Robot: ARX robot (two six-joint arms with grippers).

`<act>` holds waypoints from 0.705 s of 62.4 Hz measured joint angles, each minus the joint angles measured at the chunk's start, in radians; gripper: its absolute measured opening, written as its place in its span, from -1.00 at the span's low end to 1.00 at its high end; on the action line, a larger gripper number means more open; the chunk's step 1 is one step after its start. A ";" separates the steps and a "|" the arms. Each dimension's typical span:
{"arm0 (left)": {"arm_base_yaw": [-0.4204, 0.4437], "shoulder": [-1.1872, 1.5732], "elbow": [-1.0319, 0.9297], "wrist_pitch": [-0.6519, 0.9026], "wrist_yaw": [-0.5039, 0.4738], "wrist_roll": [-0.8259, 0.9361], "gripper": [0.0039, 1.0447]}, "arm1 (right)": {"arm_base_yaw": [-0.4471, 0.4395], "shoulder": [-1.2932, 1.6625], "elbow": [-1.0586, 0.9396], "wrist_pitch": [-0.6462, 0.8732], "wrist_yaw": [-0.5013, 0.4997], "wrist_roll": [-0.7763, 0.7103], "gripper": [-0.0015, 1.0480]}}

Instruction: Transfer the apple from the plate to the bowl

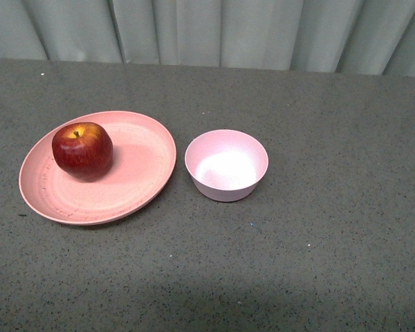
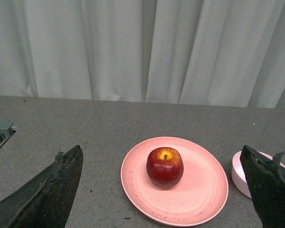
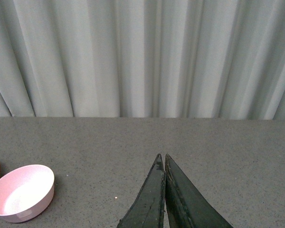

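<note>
So, round dark-red apple sits on salmon-pink plate, pale pink bowl beside. Left hand spread, right hand pressed together.

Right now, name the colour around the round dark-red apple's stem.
Yellow, on the glossy apple; clearest in left wrist view.
</note>
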 joint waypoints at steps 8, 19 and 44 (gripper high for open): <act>0.000 0.000 0.000 0.000 0.000 0.000 0.88 | 0.000 -0.064 0.001 -0.076 0.000 0.000 -0.98; 0.000 0.000 0.000 0.000 0.000 0.000 0.88 | 0.000 -0.190 0.001 -0.196 -0.002 0.000 -0.98; -0.088 0.674 0.137 0.346 -0.032 -0.091 0.88 | 0.000 -0.191 0.001 -0.197 -0.003 0.000 0.01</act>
